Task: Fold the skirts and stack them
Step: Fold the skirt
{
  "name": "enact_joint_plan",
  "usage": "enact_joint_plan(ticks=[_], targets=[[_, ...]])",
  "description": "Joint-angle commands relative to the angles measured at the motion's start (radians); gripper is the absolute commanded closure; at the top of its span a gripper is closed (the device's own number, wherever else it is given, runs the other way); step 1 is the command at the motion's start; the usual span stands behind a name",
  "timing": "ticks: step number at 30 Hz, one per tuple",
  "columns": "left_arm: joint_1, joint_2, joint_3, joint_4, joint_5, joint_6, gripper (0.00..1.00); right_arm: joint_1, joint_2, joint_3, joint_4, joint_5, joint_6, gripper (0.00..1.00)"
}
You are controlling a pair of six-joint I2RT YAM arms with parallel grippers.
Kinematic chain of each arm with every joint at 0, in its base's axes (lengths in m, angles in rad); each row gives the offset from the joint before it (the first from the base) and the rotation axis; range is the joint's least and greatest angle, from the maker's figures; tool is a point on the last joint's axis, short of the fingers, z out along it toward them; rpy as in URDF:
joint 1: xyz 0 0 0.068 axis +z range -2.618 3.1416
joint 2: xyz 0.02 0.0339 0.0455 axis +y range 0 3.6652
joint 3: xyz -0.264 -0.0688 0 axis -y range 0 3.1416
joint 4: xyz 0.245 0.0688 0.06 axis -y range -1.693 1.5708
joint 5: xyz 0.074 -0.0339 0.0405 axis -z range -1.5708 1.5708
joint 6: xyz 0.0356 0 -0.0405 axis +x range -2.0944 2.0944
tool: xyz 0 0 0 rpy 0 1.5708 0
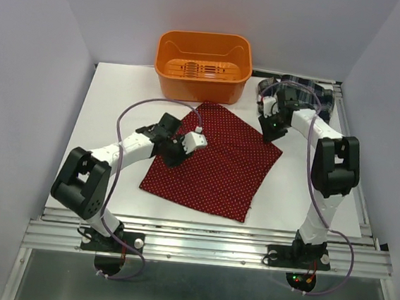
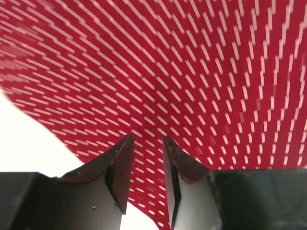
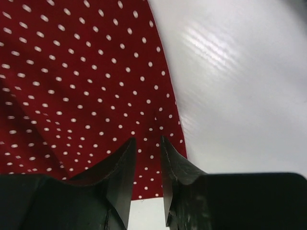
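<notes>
The dark red skirt with white dots [image 1: 216, 166] lies spread flat in the middle of the white table. My left gripper [image 1: 175, 152] hovers over its left edge; in the left wrist view the gripper [image 2: 147, 140] is open, with the blurred red skirt [image 2: 192, 72] lying below the gap and nothing held. My right gripper [image 1: 268, 131] is at the skirt's upper right edge, also open [image 3: 147, 140] and empty above the red skirt [image 3: 72, 81]. The plaid skirt [image 1: 311, 90] lies bunched at the back right, partly hidden behind the right arm.
An orange plastic bin [image 1: 203, 67] stands at the back centre, just beyond the red skirt's far corner. Bare white table [image 1: 116, 103] shows left of the skirt and to its right [image 3: 240, 86]. Grey walls close both sides.
</notes>
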Motion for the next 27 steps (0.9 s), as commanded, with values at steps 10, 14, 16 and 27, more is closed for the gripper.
enact_joint_plan(ticks=[10, 14, 16, 27], targets=[[-0.108, -0.089, -0.277, -0.076, -0.053, 0.321, 0.65, 0.035, 0.189, 0.055, 0.038, 0.178, -0.043, 0.68], [-0.237, -0.101, -0.310, -0.104, -0.046, 0.339, 0.68, 0.058, 0.261, 0.138, 0.058, 0.198, -0.060, 0.68], [-0.291, -0.121, -0.310, -0.105, -0.042, 0.333, 0.69, 0.067, 0.284, 0.171, 0.058, 0.195, -0.061, 0.67], [-0.368, -0.127, -0.071, -0.145, 0.026, 0.145, 0.53, 0.088, 0.096, 0.161, 0.076, 0.144, -0.164, 0.46]])
